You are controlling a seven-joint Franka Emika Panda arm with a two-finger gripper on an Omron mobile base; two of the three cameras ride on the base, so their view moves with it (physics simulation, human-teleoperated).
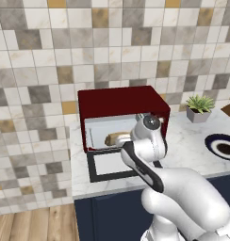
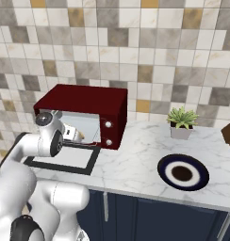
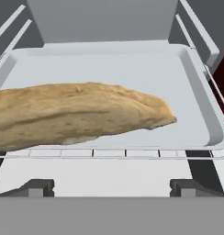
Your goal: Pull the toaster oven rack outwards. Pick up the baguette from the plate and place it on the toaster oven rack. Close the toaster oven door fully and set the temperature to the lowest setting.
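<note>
Standing on the worktop (image 2: 135, 155) with door (image 1: 107, 164) dropped flat so the rack (image 3: 196, 114) is reachable, oven (image 1: 121, 101) holding the baguette (image 3: 77, 114) on that rack, plate (image 2: 183, 174) bare, fingers (image 3: 38, 187) apart, gripping nothing.

The toaster oven (image 2: 86, 110) stands open, its door (image 2: 65, 162) flat on the counter (image 2: 135, 155).

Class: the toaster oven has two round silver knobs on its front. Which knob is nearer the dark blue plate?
The lower knob of the toaster oven: it sits beneath the upper knob, close above the counter, so it is nearer the plate lying to the right.
</note>
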